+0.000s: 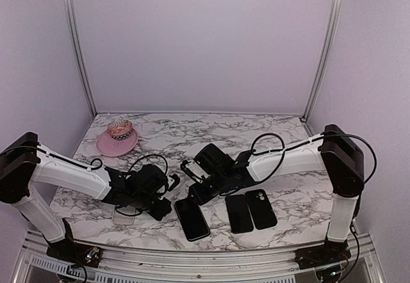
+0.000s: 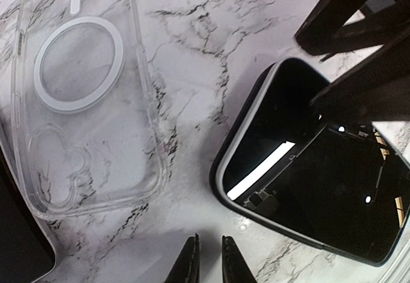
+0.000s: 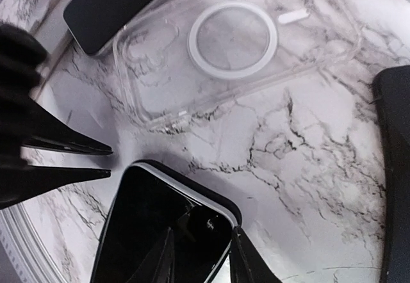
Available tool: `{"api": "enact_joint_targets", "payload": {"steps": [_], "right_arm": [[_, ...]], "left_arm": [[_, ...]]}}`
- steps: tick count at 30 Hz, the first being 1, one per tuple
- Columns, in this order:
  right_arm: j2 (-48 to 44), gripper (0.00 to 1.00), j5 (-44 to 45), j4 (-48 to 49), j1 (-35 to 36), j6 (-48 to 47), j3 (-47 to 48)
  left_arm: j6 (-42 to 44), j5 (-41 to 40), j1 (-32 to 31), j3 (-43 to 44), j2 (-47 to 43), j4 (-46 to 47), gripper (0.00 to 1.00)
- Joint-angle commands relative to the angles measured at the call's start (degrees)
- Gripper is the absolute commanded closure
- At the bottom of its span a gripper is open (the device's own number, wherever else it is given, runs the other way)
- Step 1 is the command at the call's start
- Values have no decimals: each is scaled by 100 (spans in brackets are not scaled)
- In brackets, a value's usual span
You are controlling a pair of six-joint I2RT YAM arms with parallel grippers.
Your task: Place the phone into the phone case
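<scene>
Right gripper (image 3: 200, 257) jaws sit slightly apart over the phone (image 3: 160, 232), gripping nothing; left gripper (image 2: 210, 260) jaws nearly together, empty. Phone lies flat on the tabletop (image 3: 307, 168), so a slip could shove it into the case (image 3: 237, 46).

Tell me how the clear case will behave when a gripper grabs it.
The clear case looks thin-walled and hollow, so probably light and flexes if squeezed. It lies flat on smooth marble, so it likely slides rather than tips. Its glossy sides may be slippery.

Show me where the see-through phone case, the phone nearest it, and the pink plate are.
clear phone case (image 2: 83, 104): left wrist view, on its flat back just below the white ring.
phone (image 2: 288, 142): left wrist view, on the dark screen glass.
pink plate (image 1: 106, 145): top external view, on its bare left rim.
</scene>
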Motion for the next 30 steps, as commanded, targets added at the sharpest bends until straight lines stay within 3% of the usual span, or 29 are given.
{"api": "enact_joint_targets", "payload": {"steps": [1, 10, 14, 18, 28, 30], "right_arm": [[310, 72, -70, 6, 89, -106, 56], [962, 77, 1749, -1221, 704, 400, -23], [852, 77, 2200, -1441, 789, 556, -102], [572, 77, 1805, -1221, 741, 580, -169], [-654, 70, 1811, -1209, 755, 1058, -309], [-706, 62, 1955, -1381, 863, 1187, -288]], "left_arm": [[-91, 224, 35, -83, 185, 557, 86], [-387, 367, 219, -238, -146, 833, 87], [-413, 344, 227, -279, -613, 1104, 75], [-440, 354, 235, -265, -283, 1408, 68], [-209, 341, 196, 25, 882, 708, 82], [-184, 359, 131, 30, 957, 546, 85]]}}
